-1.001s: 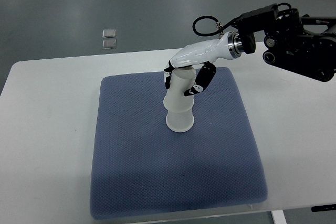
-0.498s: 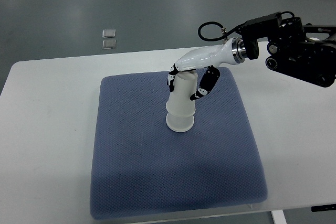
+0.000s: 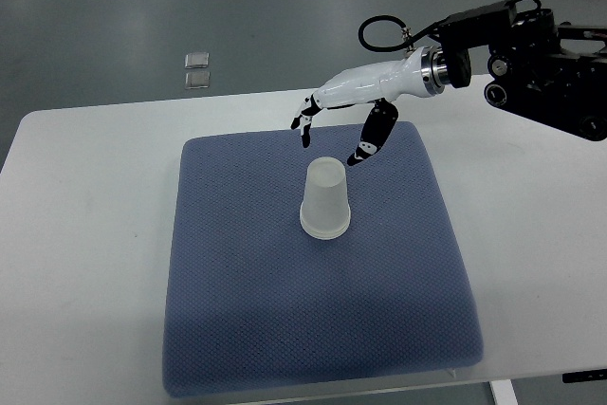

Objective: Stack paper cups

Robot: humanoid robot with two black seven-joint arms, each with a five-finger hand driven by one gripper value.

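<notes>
Mat, near edge: the blue-grey mat (image 3: 285,329) fills the foreground, and its near left corner sits just above the bottom of the picture, so that corner is in view.
Table: the white table (image 3: 85,234) shows all round the mat, wide bare strips left and right of it; its near right corner has a dark fitting poking in at the picture's edge, too little showing to say what it is.
Cup stack: there it is, the paper cups (image 3: 325,199), mouth down on the middle of the mat, standing upright and alone. From up here it reads as one white cone; how many cups are nested inside cannot be told.
Right hand: the right hand (image 3: 334,133) hangs just beyond the cups and above them, fingers spread wide, dark fingertips (image 3: 363,153) pointing down, nothing in its grasp and clear of the cups.
Right arm: white forearm runs back from the hand to a black arm (image 3: 541,64) beyond the mat's far right corner; the arm is cut by the right edge.
Floor: grey floor (image 3: 142,7) beyond the table's far edge.
Floor tiles: two small pale squares (image 3: 197,69) lie on the floor beyond the mat's far left corner; what they are is hard to make out.
</notes>
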